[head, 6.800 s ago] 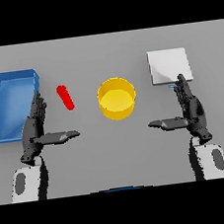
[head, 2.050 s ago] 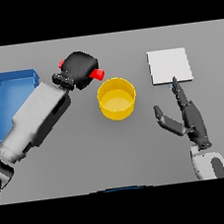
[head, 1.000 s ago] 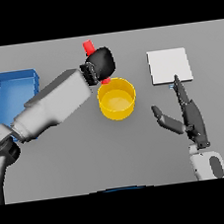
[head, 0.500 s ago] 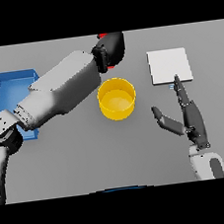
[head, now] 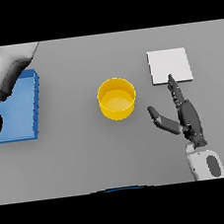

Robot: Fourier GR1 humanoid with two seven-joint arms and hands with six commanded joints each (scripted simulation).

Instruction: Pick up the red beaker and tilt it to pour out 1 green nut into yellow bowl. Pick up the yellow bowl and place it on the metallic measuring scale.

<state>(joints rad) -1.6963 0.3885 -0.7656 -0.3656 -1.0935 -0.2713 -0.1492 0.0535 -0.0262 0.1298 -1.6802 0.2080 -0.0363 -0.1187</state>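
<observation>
The yellow bowl (head: 117, 99) is sitting upright on the table (head: 89, 156), just left of the right hand (head: 185, 117), whose straight fingers are pointing at the scale (head: 169, 65) beyond them. The blue tray (head: 20, 108) is lying far left, partly covered by the left arm (head: 4, 67).

**The robot's arms and hand**

You see a dark grey right hand (head: 186, 117) with slim, segmented fingers and a thumb, joined to a white forearm shell with a grey oval inset. At upper left, the left arm (head: 4, 67) shows as a bulky pale grey shell with a black rounded joint.
</observation>
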